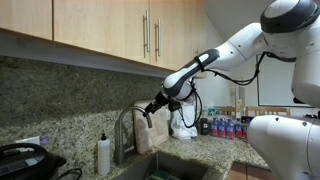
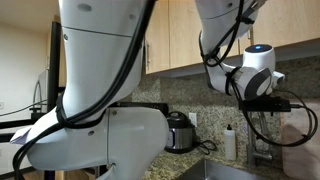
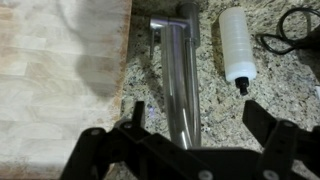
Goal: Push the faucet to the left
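The faucet (image 1: pixel 124 128) is a tall brushed-steel gooseneck tap behind the sink, beside a white soap bottle. My gripper (image 1: pixel 152 108) hovers at the top of its arched spout. In the wrist view the steel spout (image 3: pixel 180 75) runs between my open fingers (image 3: pixel 195 118), nearer the finger on the picture's left; I cannot tell whether it touches. In an exterior view my gripper (image 2: pixel 275 100) is at the right, and the faucet is hard to make out below it.
The soap bottle (image 1: pixel 104 155) (image 3: pixel 234 45) stands close to the faucet. The sink basin (image 1: pixel 175 167) lies below. Wooden cabinets (image 1: pixel 100 30) hang overhead. A black appliance (image 1: pixel 25 160) and several small bottles (image 1: pixel 225 127) sit on the granite counter. A black cable (image 3: pixel 300 30) lies nearby.
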Controlling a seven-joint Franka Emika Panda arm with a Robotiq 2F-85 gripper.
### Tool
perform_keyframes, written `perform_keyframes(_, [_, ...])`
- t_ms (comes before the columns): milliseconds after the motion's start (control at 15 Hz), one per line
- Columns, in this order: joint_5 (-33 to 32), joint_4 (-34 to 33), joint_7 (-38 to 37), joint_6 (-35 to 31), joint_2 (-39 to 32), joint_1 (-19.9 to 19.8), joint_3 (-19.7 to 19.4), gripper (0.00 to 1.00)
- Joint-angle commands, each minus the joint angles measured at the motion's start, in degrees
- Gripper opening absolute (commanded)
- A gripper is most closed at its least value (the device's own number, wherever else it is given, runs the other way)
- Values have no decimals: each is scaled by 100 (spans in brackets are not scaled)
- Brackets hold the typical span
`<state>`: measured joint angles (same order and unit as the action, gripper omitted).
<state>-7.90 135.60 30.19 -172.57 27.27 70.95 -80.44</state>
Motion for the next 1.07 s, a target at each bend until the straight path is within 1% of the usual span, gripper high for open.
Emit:
perform_keyframes(0, [45,-317,-35,353,-142,535,-398,100])
perform_keyframes(67, [21,-347,-30,422,-107,632,-469,100])
perform_keyframes(133, [-11,-343,-48,492,-79,664,-453,100])
perform_keyframes(400, [-63,-315,-23,517,-37,994,-707,100])
perform_keyframes(533, [-68,-269,-91,530,-67,1062,-778,100])
perform_keyframes(1000, [-182,-235,-196,246,-164,1679,-1401,100])
